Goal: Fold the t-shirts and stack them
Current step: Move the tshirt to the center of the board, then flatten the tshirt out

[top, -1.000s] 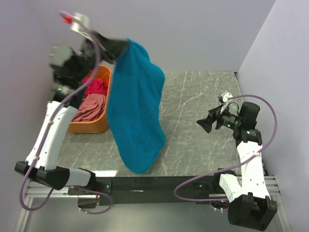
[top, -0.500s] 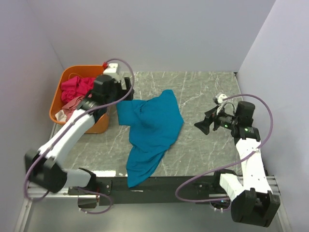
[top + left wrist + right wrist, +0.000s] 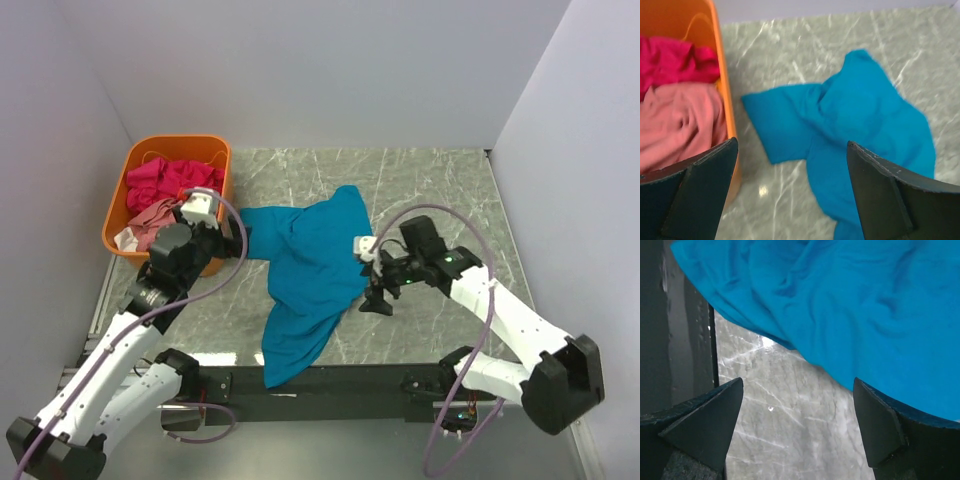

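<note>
Just released, the teal shirt lies crumpled on the surface; left claw wide at 9 o'clock, right claw wide at 3, flattening next

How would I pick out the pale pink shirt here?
Look to the table's far left corner, where an orange basket stands. Two shirts lie crumpled inside it; the pale pink shirt fills its near end. It is duller and lighter than the magenta shirt behind it, and unlike the teal shirt, it is not out on the table.
</note>
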